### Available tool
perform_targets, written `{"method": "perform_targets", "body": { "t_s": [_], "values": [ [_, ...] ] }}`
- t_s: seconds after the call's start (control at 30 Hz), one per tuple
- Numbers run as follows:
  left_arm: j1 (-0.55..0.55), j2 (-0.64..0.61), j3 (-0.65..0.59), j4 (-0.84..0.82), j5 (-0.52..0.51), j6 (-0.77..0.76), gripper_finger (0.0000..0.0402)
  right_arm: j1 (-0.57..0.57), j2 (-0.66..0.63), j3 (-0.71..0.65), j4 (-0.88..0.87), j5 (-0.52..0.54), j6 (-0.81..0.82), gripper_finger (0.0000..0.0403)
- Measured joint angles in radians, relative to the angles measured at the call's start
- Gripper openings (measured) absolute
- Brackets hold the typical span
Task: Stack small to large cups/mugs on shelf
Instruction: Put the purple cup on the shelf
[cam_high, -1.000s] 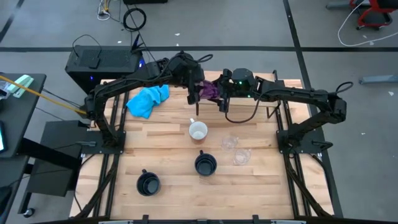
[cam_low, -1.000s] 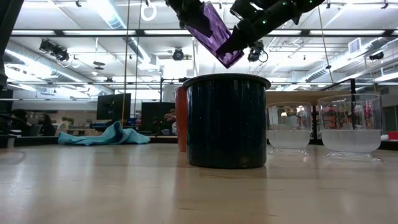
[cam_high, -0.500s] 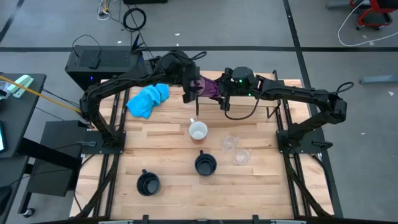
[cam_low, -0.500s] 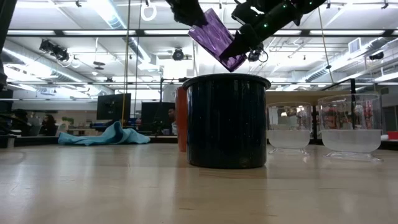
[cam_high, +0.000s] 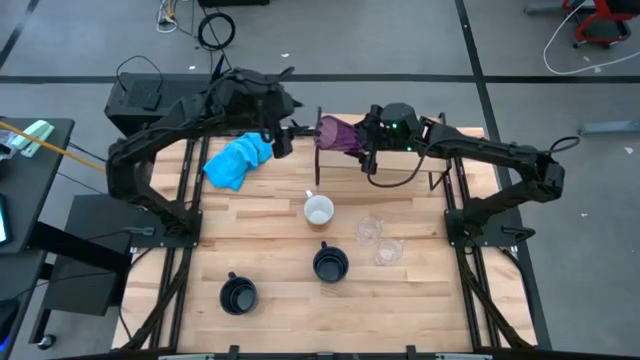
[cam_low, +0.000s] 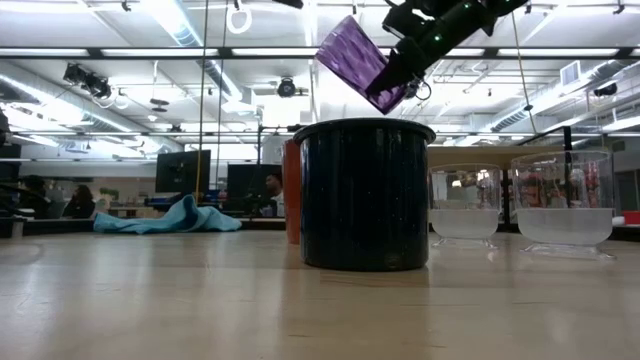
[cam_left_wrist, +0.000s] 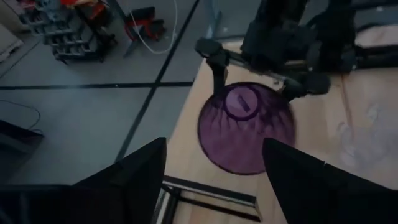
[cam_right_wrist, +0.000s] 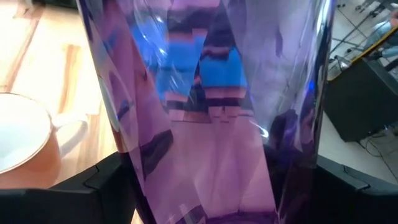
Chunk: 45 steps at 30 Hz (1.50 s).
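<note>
Two tools aloft — right tool (cam_high: 362, 140) clamped on purple tumbler (cam_high: 336, 134), left tool (cam_high: 278, 138) seemingly agape — above the orange mug (cam_high: 318, 211).

My right gripper (cam_low: 400, 75) comes in at the top of the frame, right of centre, clamped on the tilted purple tumbler (cam_low: 358, 60), which hangs in the air above the black mug (cam_low: 363, 194). That mug stands on the table (cam_low: 200, 300) at centre frame, with an orange mug (cam_low: 291, 190) partly hidden just behind its left side. Two clear cups (cam_low: 463, 207) stand at right. A blue cloth (cam_low: 168, 217) lies far left.
</note>
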Motion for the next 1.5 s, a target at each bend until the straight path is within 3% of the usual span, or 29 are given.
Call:
{"method": "perform_targets", "body": {
  "t_s": [0.2,0.63,1.0,1.3,1.5],
  "values": [
    [-0.039,-0.009,-0.042,-0.008,0.007,-0.001,0.0255,-0.043,-0.027,-0.010,0.002,-0.076,0.045,0.0334],
    [-0.047,-0.221,-0.624,0.452,0.008,-0.040,0.0206,-0.087,-0.031,-0.108,0.057,-0.161,0.105,0.0334],
    [-0.050,-0.350,-0.994,0.864,0.043,-0.137,0.0194,-0.103,-0.028,-0.261,0.498,-0.258,0.230,0.0336],
    [-0.049,-0.368,-1.122,1.134,0.120,-0.135,0.0190,-0.088,-0.027,-0.423,0.862,-0.257,0.342,0.0335],
    [-0.046,-0.368,-1.133,1.198,0.124,-0.114,0.0188,-0.037,-0.019,-0.469,0.967,-0.204,0.369,0.0339]
  ]
}}
